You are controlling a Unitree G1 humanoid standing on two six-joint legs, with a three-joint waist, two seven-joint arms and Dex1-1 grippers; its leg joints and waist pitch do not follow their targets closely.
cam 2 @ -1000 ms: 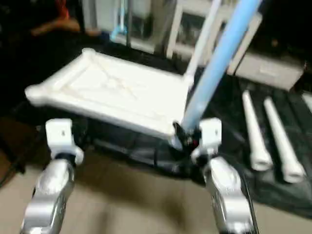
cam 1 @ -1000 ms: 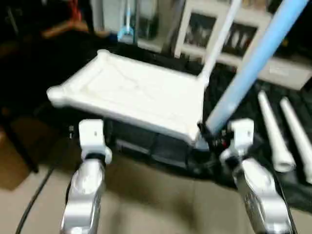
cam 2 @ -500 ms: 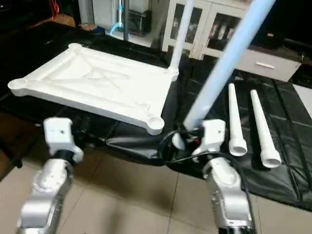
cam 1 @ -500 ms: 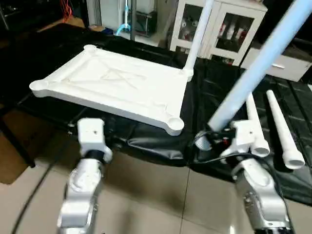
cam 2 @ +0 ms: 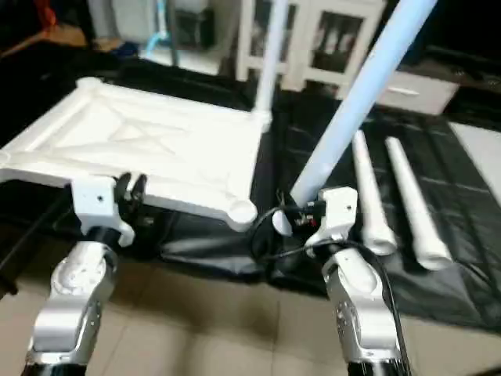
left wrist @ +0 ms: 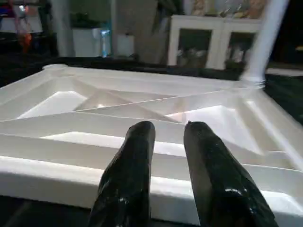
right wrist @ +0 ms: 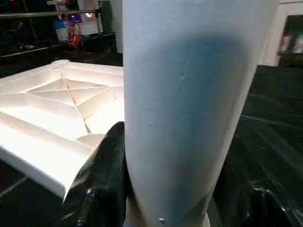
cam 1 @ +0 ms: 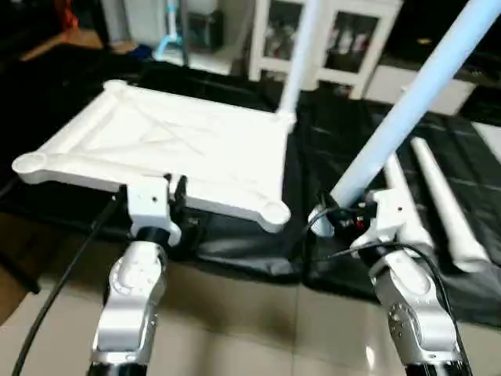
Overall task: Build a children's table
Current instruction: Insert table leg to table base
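No text, label, brand, number or sign can be read on anything here.

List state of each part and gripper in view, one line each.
table top: underside up on the black sheet, one leg fitted.
fitted leg: upright in far corner socket.
held leg: tilted, in right gripper.
two loose legs: lying on the sheet.
left gripper: slightly open, empty, at the top's near edge.
right gripper: shut on held leg.
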